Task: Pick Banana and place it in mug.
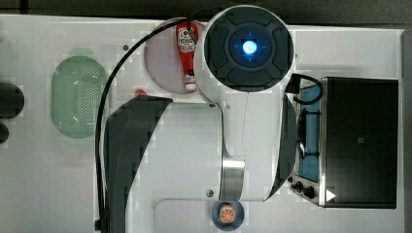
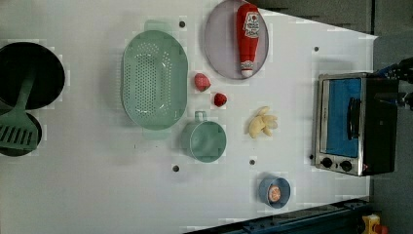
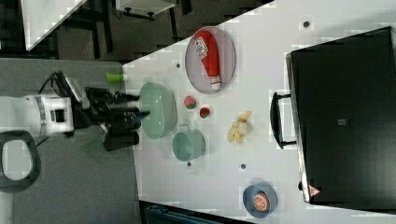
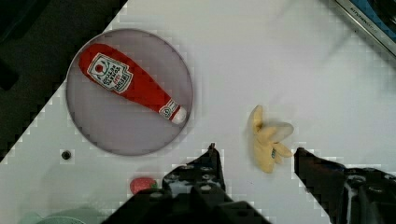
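Gripper (image 4: 254, 161) of mine hangs open, holding nothing, high above the white tabletop (image 2: 97, 195). Banana (image 4: 267, 140) lies on the tabletop, in the wrist view just beyond my fingertips (image 4: 211, 156). Mug (image 2: 207, 140) stands upright near the table's middle, between banana and colander (image 2: 154, 78), touching neither.

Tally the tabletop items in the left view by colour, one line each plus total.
Green: 3, colander, mug, spatula
Red: 3, ketchup bottle, two strawberries
Yellow: 1, banana
Blue: 1, bowl
Grey: 1, plate
Black: 2, pans
Silver: 1, toaster oven
Orange: 1, piece in bowl
Total: 13
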Robot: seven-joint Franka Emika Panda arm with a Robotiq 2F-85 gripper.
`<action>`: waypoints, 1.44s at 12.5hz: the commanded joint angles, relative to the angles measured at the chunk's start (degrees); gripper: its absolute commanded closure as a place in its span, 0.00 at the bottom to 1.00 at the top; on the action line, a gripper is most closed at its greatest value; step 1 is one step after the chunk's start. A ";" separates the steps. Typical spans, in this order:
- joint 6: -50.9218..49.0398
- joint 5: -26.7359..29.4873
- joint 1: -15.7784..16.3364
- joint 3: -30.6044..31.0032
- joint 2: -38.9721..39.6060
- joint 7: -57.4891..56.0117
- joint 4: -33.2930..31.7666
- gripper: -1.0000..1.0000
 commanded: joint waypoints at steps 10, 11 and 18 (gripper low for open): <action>1.47 -0.81 -0.72 0.08 -13.47 -7.21 -21.43 0.00; 5.06 -0.82 -0.72 0.07 -12.55 -7.81 -24.11 0.00; 29.50 -0.99 -0.89 -1.14 -5.29 -16.52 -39.79 0.00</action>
